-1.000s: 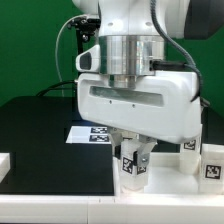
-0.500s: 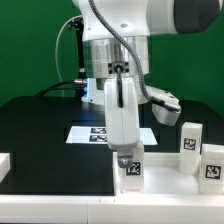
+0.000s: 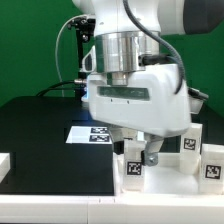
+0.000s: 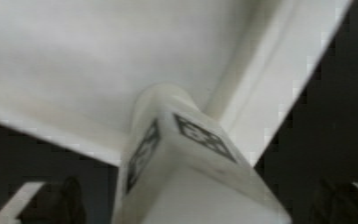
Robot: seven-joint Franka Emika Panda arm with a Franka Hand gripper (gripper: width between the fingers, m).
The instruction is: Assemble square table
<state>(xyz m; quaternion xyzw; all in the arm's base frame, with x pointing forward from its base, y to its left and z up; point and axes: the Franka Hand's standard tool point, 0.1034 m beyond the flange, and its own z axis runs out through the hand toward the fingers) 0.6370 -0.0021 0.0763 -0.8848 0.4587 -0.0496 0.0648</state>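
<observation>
My gripper (image 3: 138, 160) points straight down at the front of the table. It is open around a short white leg (image 3: 133, 171) with a black-and-white tag. The leg stands upright on the white square tabletop (image 3: 170, 186), near its corner. In the wrist view the leg (image 4: 185, 150) rises between my dark fingers (image 4: 48, 200), with the tabletop's pale surface (image 4: 87, 60) and raised rim behind it. Two more tagged white legs (image 3: 190, 139) (image 3: 212, 164) stand on the exterior view's right.
The marker board (image 3: 92, 133) lies flat on the black table behind the gripper. A white block (image 3: 4, 165) sits at the exterior view's left edge. A green wall is at the back.
The wrist has turned about its vertical axis, from broadside to edge-on and back to broadside. The leg has stayed in the same spot on the tabletop.
</observation>
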